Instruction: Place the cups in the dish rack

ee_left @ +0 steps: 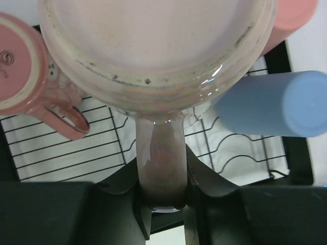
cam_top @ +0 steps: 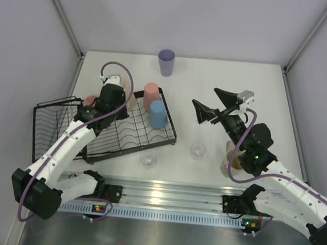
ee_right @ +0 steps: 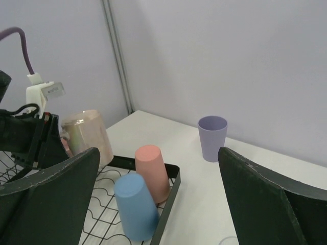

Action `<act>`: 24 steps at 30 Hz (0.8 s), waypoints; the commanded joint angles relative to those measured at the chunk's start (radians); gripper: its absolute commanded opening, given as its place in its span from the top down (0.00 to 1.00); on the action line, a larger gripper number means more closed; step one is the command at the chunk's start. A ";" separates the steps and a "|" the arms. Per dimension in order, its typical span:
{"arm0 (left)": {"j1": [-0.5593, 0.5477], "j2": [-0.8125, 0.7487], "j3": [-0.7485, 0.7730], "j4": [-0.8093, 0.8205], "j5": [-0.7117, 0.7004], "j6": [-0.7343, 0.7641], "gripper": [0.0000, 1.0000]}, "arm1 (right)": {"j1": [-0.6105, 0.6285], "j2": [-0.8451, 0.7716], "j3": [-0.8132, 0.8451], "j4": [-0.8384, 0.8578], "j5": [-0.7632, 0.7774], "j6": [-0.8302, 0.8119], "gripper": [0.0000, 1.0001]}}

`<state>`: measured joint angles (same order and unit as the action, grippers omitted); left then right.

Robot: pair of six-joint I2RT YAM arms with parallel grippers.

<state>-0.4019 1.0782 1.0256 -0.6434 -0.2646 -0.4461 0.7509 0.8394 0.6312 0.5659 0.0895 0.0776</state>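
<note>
The black wire dish rack (cam_top: 129,136) lies at the left. Bottom-up inside it stand a salmon tumbler (cam_top: 150,94) and a blue tumbler (cam_top: 158,114), and a pink mug (ee_left: 25,71) sits at its far left. My left gripper (ee_left: 161,178) is shut on the handle of an inverted cream mug (ee_left: 153,51), over the rack's back edge. My right gripper (cam_top: 214,103) hangs open and empty above the table, right of the rack. A lavender cup (cam_top: 166,61) stands upright at the back. Two clear glasses (cam_top: 198,150) (cam_top: 148,159) stand in front of the rack.
A pale cup (cam_top: 231,161) is partly hidden under my right arm. The rack's taller basket section (cam_top: 52,113) sticks out at its left end. Grey walls close in the table on three sides.
</note>
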 commanded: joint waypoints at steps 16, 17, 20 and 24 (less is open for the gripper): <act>0.000 0.088 -0.191 0.257 -0.245 -0.135 1.00 | 0.008 0.010 0.027 0.000 0.010 -0.029 0.01; 0.000 0.092 -0.202 0.257 -0.251 -0.140 1.00 | 0.007 0.009 0.027 -0.004 0.012 -0.032 0.01; 0.000 0.095 -0.223 0.269 -0.269 -0.146 1.00 | 0.005 0.003 0.024 -0.006 0.019 -0.039 0.01; 0.000 0.098 -0.246 0.274 -0.263 -0.161 1.00 | 0.005 -0.006 0.013 0.002 0.032 -0.042 0.01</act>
<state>-0.4023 1.1889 0.7773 -0.4835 -0.4660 -0.5808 0.7506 0.8467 0.6304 0.5526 0.1051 0.0513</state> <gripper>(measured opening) 0.290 0.991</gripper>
